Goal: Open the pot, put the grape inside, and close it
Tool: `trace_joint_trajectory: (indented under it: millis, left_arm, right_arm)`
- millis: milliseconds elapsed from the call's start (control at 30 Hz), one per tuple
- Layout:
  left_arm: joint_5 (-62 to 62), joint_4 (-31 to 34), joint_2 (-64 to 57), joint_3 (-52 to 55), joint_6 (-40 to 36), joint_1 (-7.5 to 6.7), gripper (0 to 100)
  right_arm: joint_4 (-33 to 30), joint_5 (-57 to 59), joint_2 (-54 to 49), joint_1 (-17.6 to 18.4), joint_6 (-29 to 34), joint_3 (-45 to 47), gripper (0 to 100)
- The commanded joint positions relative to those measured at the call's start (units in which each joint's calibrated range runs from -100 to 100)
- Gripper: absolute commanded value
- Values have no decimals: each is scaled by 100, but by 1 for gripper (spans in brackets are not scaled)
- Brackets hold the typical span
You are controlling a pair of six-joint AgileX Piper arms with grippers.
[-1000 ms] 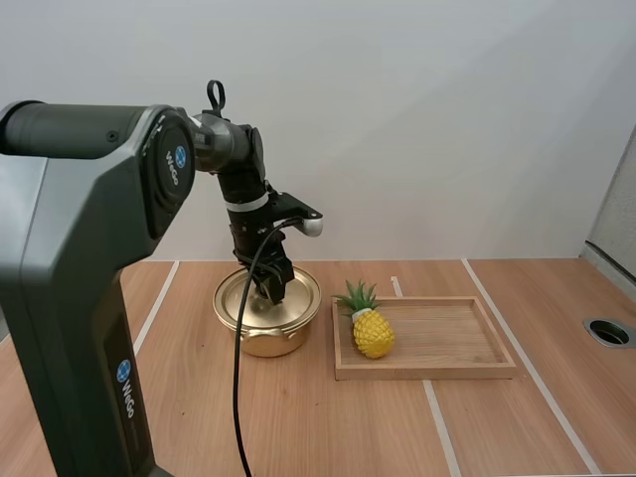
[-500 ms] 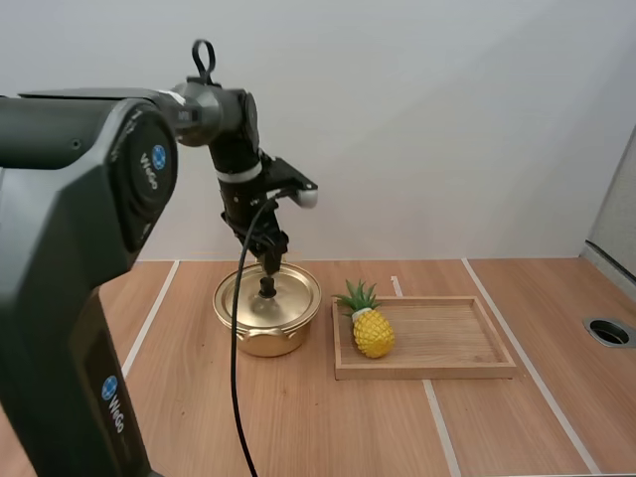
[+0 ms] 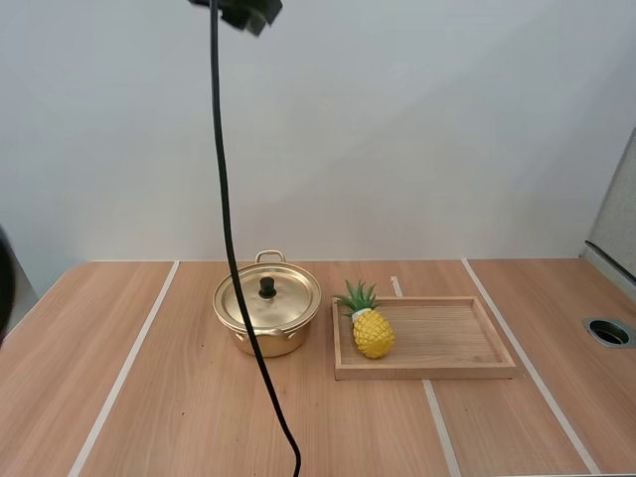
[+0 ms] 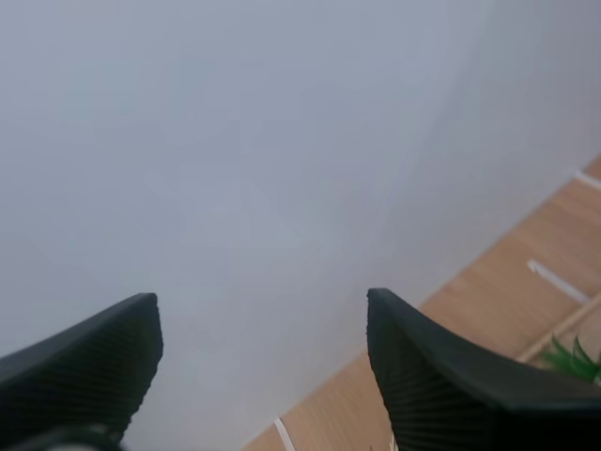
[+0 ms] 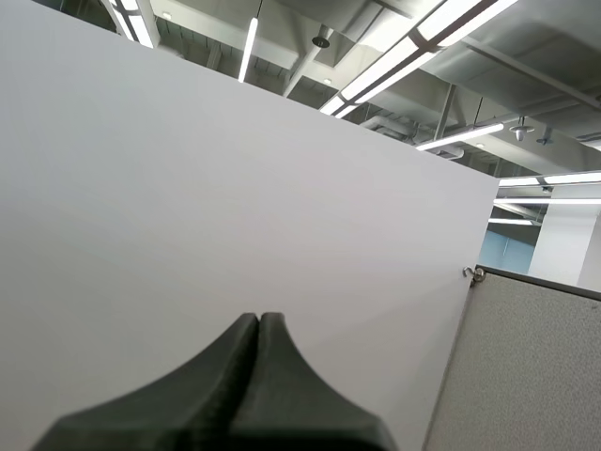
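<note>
A round gold metal pot [image 3: 266,320] with two loop handles stands on the light wooden table [image 3: 179,397], its flat gold lid [image 3: 270,301] seated on it and a small black knob [image 3: 267,287] upright at the lid's middle. Just beside the pot, towards my right arm's side, lies a shallow rectangular wooden tray [image 3: 447,343]. At the tray end nearest the pot stands a yellow toy pineapple [image 3: 372,331] with green leaves, close to the pot but not touching it. Nothing lies between pot and tray, and nothing rests on the lid. White tape lines [image 3: 124,373] cross the table on both sides of the pot, and a round dark hole [image 3: 609,332] sits in the tabletop well beyond the tray's far end. The left gripper [image 4: 261,301] is up in front of the plain pale wall, its two ribbed black fingers [image 4: 103,366] spread wide with nothing between them; a strip of table [image 4: 488,291] and the pineapple's leaf tips [image 4: 575,357] show past one finger. The right gripper [image 5: 258,319] points at the wall, fingers pressed together into one dark wedge, holding nothing.
</note>
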Motion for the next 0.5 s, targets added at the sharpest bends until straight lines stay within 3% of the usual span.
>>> trace_joint_trajectory:
  millis: [0,367,433,467]
  left_arm:
    - [32,11,-398,-413,-422,-13,100]
    - [-575,70,-1445,-859,-1016,-13,100]
    - [-594,183,-1531,-859,-1228,-13,62]
    - [-638,281,-1571,-859,-1285,-13,34]
  right_arm:
    - [13,-357,-72,-23,17,-24,0]
    - [13,-637,-72,-23,357,-24,0]
    - [13,-664,-72,-23,357,-24,0]
    - [13,-664,-72,-23,357,-24,0]
